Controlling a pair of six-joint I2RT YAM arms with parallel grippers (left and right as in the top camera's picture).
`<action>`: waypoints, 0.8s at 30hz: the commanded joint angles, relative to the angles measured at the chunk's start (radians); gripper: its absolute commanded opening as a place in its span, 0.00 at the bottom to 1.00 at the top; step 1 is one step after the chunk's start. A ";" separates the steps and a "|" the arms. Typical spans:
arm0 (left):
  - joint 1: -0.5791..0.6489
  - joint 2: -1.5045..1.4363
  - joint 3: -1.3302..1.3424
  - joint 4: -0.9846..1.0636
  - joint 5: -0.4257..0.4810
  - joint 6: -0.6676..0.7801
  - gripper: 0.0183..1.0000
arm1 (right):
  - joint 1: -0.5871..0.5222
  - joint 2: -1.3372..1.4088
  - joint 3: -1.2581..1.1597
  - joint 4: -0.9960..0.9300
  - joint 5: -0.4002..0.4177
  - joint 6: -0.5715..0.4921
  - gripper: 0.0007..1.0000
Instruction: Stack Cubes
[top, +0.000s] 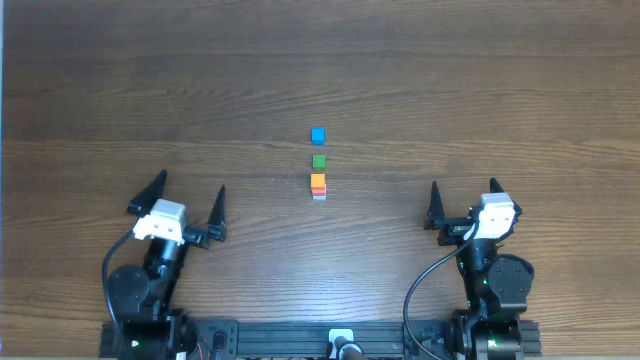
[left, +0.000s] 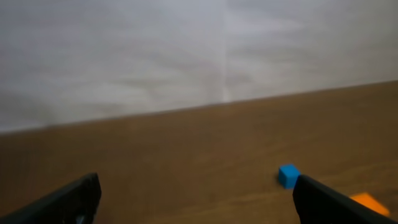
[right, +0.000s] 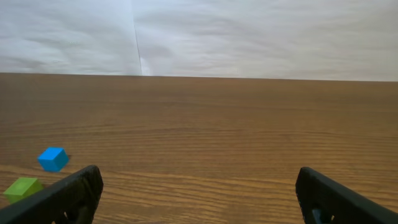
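Top view: on the wooden table (top: 500, 80), cubes line up near the middle. The blue cube (top: 318, 136) is at 12 o'clock, the green cube (top: 319, 161) sits in between, and the orange cube (top: 318, 181) is at 6 o'clock, on top of a red cube (top: 318, 190). The three spots stand apart. The left gripper (top: 190, 188) rests at 8 o'clock from them and the right gripper (top: 465, 187) at 4 o'clock, both spread wide and holding nothing.

Left wrist view: the fingers (left: 68, 202) are wide apart. The blue cube lies just beside one finger, and the orange cube is partly hidden behind it.

Right wrist view: the fingers (right: 329, 199) are parted and empty. The blue and green cubes lie near one finger, with a pale wall (right: 249, 37) beyond.
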 joint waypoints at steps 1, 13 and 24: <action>0.003 -0.008 -0.003 -0.093 0.003 -0.067 1.00 | 0.004 -0.009 -0.005 -0.003 -0.008 0.000 0.99; 0.003 -0.008 -0.003 -0.090 -0.012 -0.123 1.00 | 0.004 -0.009 -0.005 -0.003 -0.008 0.000 0.99; 0.003 -0.007 -0.003 -0.090 -0.012 -0.123 1.00 | 0.004 -0.009 -0.005 -0.003 -0.008 0.000 0.99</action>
